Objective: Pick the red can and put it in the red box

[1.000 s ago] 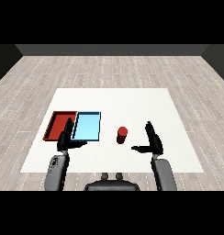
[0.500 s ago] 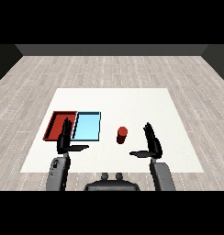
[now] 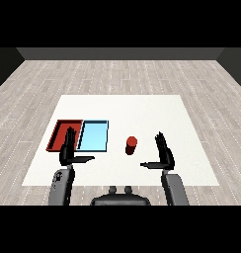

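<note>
Clearance, for your reference:
- red can [image 3: 131,145]: upright, bare table [image 3: 142,113] on every side; open tabletop separates it from your right hand [image 3: 164,154], whose fingers are straight and thumb spread.
- light blue tray [image 3: 93,135]: lies between the can and the red tray [image 3: 63,135], touching the latter.
- left hand [image 3: 69,150]: fingers straight, overlaps the red tray's near edge.

A white square table [image 3: 142,111] stands in the middle of a floor of light grey-brown wooden planks [image 3: 117,76], and behind it, at the far edge of the floor, a dark grey wall [image 3: 120,53] closes the room.
</note>
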Tool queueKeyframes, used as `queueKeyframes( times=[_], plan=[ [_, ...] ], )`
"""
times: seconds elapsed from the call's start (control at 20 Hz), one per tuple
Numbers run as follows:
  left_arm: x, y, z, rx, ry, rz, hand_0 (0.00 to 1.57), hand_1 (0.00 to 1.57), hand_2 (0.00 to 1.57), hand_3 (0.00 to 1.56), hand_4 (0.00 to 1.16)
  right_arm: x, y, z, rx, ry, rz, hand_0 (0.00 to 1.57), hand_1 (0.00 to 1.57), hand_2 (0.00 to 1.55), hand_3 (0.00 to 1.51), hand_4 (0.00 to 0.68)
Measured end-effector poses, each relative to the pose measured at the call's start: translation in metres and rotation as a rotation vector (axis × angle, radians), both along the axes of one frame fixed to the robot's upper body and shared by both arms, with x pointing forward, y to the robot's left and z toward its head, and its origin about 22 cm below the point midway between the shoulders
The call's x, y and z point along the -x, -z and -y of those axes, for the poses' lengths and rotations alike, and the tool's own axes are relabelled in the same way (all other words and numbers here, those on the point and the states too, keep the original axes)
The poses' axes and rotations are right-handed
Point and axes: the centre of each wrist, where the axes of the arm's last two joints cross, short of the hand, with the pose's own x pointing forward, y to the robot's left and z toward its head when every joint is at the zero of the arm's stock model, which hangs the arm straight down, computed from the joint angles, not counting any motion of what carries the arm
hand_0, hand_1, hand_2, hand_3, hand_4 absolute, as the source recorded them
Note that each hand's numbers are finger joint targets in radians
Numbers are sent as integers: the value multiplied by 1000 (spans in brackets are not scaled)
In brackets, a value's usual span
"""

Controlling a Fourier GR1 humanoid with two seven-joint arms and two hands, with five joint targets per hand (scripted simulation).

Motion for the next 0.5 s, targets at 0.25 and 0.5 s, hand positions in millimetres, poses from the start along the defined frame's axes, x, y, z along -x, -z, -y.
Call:
queueKeyframes(
  times=[0.25,0.5],
  plan=[
    [1,0,0,-8,5,4,0,0,0,0,0,-3,8,-9,-14,1,-15,0,0,0,0,0],
    [-4,2,3,-6,3,3,0,0,0,0,0,-12,17,-7,-31,-3,-17,0,0,0,0,0]
  ],
)
